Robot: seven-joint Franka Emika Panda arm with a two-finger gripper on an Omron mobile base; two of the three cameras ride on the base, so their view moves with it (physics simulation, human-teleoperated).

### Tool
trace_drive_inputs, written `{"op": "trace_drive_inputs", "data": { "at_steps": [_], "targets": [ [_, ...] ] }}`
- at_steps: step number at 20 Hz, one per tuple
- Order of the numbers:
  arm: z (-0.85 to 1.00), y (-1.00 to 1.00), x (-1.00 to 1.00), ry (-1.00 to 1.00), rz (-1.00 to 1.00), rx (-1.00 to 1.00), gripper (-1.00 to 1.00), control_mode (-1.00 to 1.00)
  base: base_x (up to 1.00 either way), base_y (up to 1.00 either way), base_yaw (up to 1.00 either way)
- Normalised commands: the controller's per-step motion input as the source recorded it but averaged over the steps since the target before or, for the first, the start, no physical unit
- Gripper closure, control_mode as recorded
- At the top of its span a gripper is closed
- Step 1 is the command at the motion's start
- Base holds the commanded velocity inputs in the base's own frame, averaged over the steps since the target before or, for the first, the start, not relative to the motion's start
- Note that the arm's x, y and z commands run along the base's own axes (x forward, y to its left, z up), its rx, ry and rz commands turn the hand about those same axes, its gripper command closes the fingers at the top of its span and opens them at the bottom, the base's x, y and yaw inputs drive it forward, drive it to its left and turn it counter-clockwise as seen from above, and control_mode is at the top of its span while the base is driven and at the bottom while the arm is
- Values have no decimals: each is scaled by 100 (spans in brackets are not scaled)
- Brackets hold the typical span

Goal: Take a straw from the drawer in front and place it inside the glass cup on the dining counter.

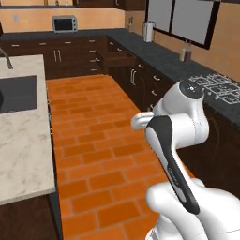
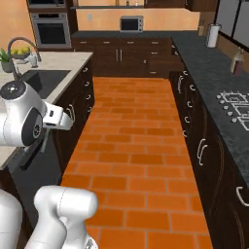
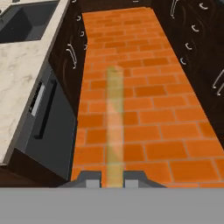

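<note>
- The fetching half of the task looked done: the straw [image 3: 114, 127] was out of the drawer and in the robot's grasp, reaching away from the hand over the orange brick floor [image 3: 144, 109] in the hand view.
- The drawer [image 1: 118, 59] stood pulled open in the dark cabinet run at the far end of the aisle, well away from the dining counter.
- What was left, as I judged it: carry the straw across to the dining counter [image 1: 21, 140], find the glass cup and drop the straw in upright. No glass cup could be made out on the stretch of marble worktop that showed, so the remaining reach could not be judged.
- The pincer [image 3: 113, 177] was pressed together on the straw, its two dark tips flanking the near end of the pale, half-transparent stick; it touched nothing else.
- In the hand view the straw hung above the aisle floor just beside the dining counter's dark base, clear of its marble edge and the sink [image 3: 26, 26] set into that worktop.
</note>
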Motion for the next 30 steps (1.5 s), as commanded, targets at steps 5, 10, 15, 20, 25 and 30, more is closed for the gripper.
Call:
{"op": "trace_drive_inputs", "data": {
  "at_steps": [5,10,15,20,25,30],
  "targets": [
    [0,0,0,0,0,0,100,100,-47,82,0],
    [0,0,0,0,0,0,100,100,-13,100,0],
    [0,0,0,0,0,0,100,100,-24,100,0],
    [0,0,0,0,0,0,100,100,-32,100,-2],
    [0,0,0,0,0,0,100,100,-29,100,-5],
    [0,0,0,0,0,0,100,100,-25,100,-9]
  ]
}}
